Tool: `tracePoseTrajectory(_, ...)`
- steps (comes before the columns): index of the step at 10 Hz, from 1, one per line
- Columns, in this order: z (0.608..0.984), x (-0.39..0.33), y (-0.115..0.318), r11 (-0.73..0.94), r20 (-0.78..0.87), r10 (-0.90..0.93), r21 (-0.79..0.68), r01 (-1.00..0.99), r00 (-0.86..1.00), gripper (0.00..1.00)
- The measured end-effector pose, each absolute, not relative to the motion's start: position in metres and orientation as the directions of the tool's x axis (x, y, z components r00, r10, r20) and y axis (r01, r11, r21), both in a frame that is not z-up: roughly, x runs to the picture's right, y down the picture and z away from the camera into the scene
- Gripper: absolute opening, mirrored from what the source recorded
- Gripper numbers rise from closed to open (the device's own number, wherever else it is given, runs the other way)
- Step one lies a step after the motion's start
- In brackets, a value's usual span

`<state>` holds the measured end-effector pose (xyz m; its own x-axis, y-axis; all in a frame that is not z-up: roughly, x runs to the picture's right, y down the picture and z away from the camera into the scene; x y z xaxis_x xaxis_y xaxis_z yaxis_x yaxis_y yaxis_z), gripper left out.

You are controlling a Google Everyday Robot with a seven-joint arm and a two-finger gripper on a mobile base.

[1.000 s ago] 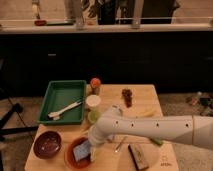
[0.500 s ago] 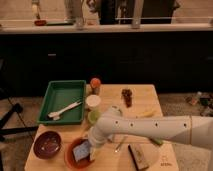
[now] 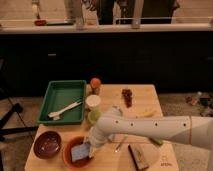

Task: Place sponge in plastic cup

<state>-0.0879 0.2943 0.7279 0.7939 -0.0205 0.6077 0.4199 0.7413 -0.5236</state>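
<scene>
Dim room: dark cabinet fronts across the far side, pale ledge above them. Nearer, a light wooden tabletop [image 3: 148,98], most of its load on the left half.

Sponge [image 3: 79,152] lying in an orange bowl [image 3: 65,152] at the near edge, left of centre, blue-grey face up. Pincer [image 3: 90,146] right at the sponge's right edge, down over the bowl, on the end of a white arm [image 3: 150,129] reaching in from the right. Cannot tell how far open, nor whether any hold on the sponge. Plastic cup [image 3: 93,116] farther back, light green, upright, just beyond the pincer, close in front of a white cup [image 3: 92,102].

Counted:
- one sponge
- two cups
- two bowls, the orange one and a dark brown one [image 3: 47,144] to its left
- one green tray [image 3: 62,94] at far left, with a white utensil [image 3: 64,110] in it
- one orange-capped jar [image 3: 95,85] beyond the white cup
- one dark-and-tan long block [image 3: 139,156] at near right
</scene>
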Motion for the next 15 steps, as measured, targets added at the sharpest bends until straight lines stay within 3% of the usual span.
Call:
tracePoseTrajectory(1,0.727,-0.088,0.294,0.742,0.608,-0.023,-0.522,0.421,0.794,0.0)
tracePoseTrajectory(7,0.698,-0.078,0.267,0.782,0.58,-0.077,-0.469,0.41,0.811,0.0)
tracePoseTrajectory(15,0.685,-0.056,0.215,0.859,0.67,0.012,-0.387,0.335,0.742,0.0)
